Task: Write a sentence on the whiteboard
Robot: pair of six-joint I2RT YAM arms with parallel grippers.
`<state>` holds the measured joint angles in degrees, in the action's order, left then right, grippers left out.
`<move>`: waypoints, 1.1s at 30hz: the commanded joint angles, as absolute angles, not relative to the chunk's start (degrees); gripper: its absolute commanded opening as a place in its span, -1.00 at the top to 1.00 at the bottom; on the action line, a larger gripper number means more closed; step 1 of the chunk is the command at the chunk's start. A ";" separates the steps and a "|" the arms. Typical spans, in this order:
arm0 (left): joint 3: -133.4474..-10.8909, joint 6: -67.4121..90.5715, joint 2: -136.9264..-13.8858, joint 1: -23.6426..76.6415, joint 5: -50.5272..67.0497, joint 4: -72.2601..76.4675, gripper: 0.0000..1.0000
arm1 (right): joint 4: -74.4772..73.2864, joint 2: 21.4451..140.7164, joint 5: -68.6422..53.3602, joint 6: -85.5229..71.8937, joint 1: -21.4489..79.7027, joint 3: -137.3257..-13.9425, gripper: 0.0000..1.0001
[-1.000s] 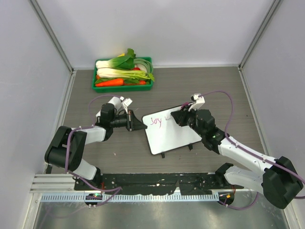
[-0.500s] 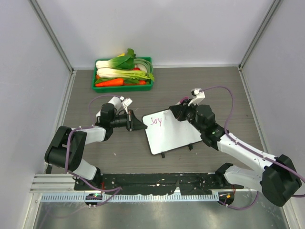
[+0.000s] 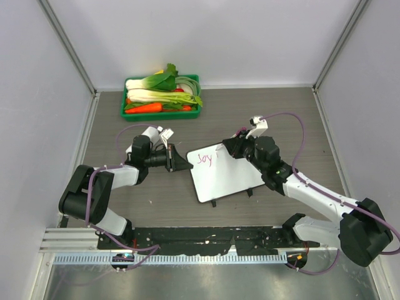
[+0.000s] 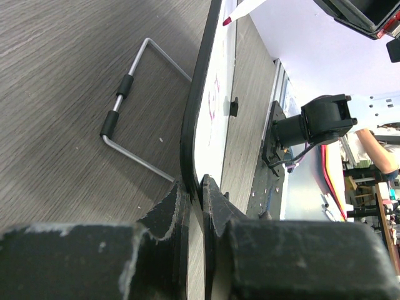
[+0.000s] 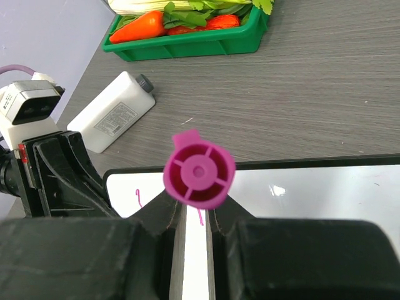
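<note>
The whiteboard [image 3: 225,175] lies tilted at the table's middle on small black feet. The sentence [image 3: 204,159] is a short pink word near the board's upper left corner. My left gripper [image 3: 182,162] is shut on the board's left edge; the left wrist view shows its jaws pinching the dark edge [image 4: 190,140]. My right gripper [image 3: 232,149] is shut on a pink marker [image 5: 199,175] over the board's upper edge. The right wrist view shows the marker's round end, with pink strokes [image 5: 200,216] on the board [image 5: 300,187] below it. The marker's tip [image 4: 229,20] shows in the left wrist view.
A green tray [image 3: 162,112] of vegetables sits at the back left, also in the right wrist view [image 5: 187,44]. A white bottle-shaped object [image 5: 112,115] lies left of the board. The board's wire stand [image 4: 125,119] rests on the table. Grey walls enclose the sides.
My right gripper with the marker has shifted slightly back and left along the board's top edge. The left arm and board have not moved.
</note>
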<state>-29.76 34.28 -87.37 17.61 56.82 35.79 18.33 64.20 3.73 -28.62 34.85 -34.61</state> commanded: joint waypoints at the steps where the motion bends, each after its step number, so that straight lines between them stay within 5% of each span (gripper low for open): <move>1: -29.36 31.02 -88.77 18.19 56.87 34.19 1.00 | 19.86 64.25 4.75 -28.48 34.63 -35.07 0.97; 33: -29.27 31.03 -88.77 18.19 56.95 34.45 1.00 | 19.69 63.02 4.75 -27.69 34.01 -31.99 0.97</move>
